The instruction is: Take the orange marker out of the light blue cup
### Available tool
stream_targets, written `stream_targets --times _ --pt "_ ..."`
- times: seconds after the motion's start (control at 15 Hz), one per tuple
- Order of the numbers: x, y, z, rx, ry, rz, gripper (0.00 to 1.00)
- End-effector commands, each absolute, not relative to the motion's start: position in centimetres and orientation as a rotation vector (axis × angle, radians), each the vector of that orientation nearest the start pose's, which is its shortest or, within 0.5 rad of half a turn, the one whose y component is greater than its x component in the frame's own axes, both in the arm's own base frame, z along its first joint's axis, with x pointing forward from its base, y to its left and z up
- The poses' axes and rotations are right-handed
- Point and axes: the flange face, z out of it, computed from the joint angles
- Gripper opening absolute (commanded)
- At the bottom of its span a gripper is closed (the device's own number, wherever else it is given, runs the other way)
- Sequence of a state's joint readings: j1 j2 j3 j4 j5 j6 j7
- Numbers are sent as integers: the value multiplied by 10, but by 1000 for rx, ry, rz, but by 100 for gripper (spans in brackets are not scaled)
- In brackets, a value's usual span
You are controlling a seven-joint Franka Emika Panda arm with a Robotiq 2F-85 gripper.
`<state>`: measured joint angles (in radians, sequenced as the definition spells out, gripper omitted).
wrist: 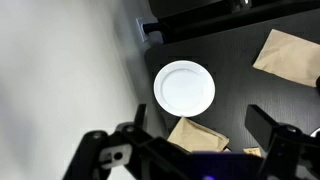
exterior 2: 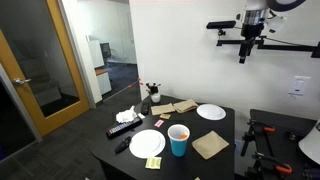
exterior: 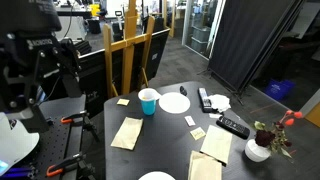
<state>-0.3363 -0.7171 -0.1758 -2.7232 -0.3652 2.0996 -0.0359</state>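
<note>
The light blue cup (exterior 2: 178, 142) stands upright on the dark worktop (exterior 2: 225, 126). The orange marker (exterior 2: 184, 136) shows only as an orange patch at the cup's mouth. A white plate (exterior 2: 147, 143) and a brown napkin (exterior 2: 210, 146) lie just beside the cup. The tool (exterior 2: 242, 58) hangs high above the worktop, well apart from the cup. In the wrist view its jaws are spread wide and hold nothing.

Orange marker (exterior: 148, 95) in light blue cup (exterior: 148, 105)
</note>
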Motion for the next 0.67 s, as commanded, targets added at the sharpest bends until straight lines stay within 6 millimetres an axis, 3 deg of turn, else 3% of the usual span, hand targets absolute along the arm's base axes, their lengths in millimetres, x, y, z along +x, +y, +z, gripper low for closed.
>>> stream_targets --times 0.0,0.33,0.6 --pt "288 -179 438 -3335 449 -65 100" --pt "290 -176 438 -3333 434 -67 100" --pt "306 -153 439 -3311 354 -119 100"
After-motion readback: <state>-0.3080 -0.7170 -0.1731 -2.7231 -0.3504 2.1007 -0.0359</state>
